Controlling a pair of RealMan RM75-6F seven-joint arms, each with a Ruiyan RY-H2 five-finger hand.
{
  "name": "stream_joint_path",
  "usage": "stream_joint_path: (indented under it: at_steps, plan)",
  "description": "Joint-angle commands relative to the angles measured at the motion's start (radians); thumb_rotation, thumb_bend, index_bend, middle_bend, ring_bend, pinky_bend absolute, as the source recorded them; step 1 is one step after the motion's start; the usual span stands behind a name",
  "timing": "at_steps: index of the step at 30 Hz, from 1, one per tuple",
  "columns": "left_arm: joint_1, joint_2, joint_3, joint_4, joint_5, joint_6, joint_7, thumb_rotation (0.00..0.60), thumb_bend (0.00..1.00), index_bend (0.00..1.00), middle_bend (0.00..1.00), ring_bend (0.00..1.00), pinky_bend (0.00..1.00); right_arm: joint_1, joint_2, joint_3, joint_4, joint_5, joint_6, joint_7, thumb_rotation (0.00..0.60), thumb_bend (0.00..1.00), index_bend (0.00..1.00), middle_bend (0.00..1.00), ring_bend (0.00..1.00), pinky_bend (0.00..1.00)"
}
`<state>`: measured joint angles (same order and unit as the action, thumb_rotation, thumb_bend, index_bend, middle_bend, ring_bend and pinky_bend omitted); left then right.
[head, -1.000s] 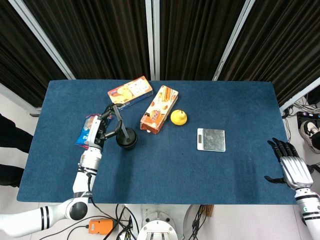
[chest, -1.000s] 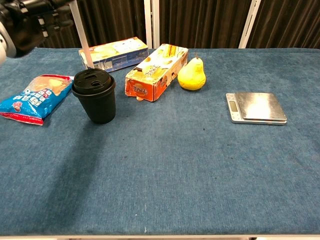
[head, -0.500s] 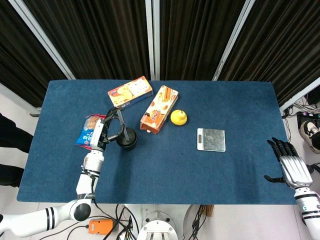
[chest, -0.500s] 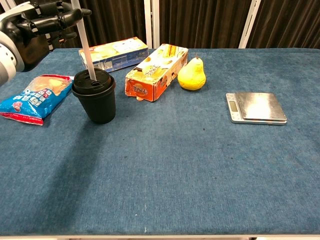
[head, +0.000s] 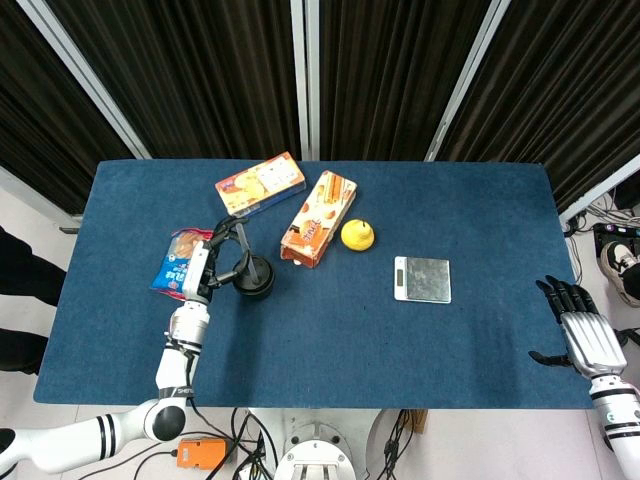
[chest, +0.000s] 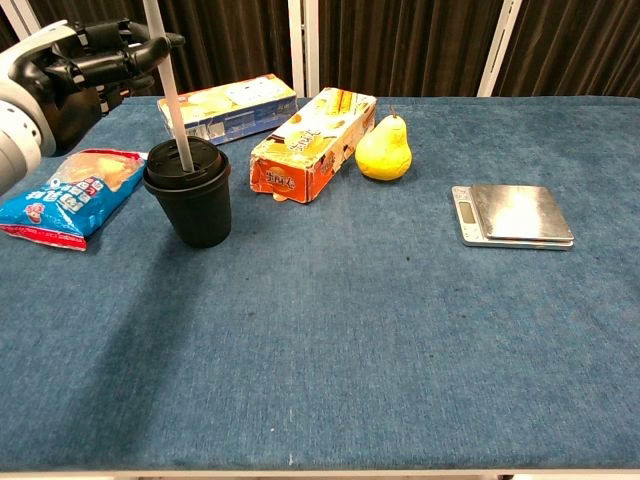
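We see the left hand (chest: 75, 75) pinching the white straw (chest: 172, 90), whose lower end stands in the lid of the black cup (chest: 189, 192) just below and right of it. A blue snack bag (chest: 62, 192) lies beneath the hand. The right hand (head: 580, 335) rests well apart, fingers spread, holding nothing.

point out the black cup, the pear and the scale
black cup (chest: 200, 205), chest view, on its side wall
pear (chest: 384, 152), chest view, on its yellow belly
scale (chest: 518, 212), chest view, on its metal platform
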<state>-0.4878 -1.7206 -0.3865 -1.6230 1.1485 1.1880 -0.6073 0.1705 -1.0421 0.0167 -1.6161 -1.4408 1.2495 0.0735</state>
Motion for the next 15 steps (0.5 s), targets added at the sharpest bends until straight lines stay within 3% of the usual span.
stream_joint_path:
  at_steps: [1,7,15]
  plan:
    - [0.005,-0.008,0.014,0.021,0.018,0.005,-0.009,0.600,0.43,0.61,0.21,0.00,0.00,-0.001,0.001,0.000,-0.001,0.000,0.001,0.000,0.600,0.11,0.00,0.05,0.00,0.02]
    - [0.014,-0.022,0.043,0.056,0.065,0.017,-0.023,0.600,0.43,0.57,0.19,0.00,0.00,-0.003,0.001,0.000,-0.002,0.000,0.004,0.001,0.600,0.11,0.00,0.05,0.00,0.02]
    - [0.017,-0.023,0.069,0.076,0.115,0.026,-0.022,0.600,0.41,0.30,0.14,0.00,0.00,-0.010,0.004,-0.002,-0.007,0.000,0.014,-0.001,0.600,0.11,0.00,0.05,0.00,0.02]
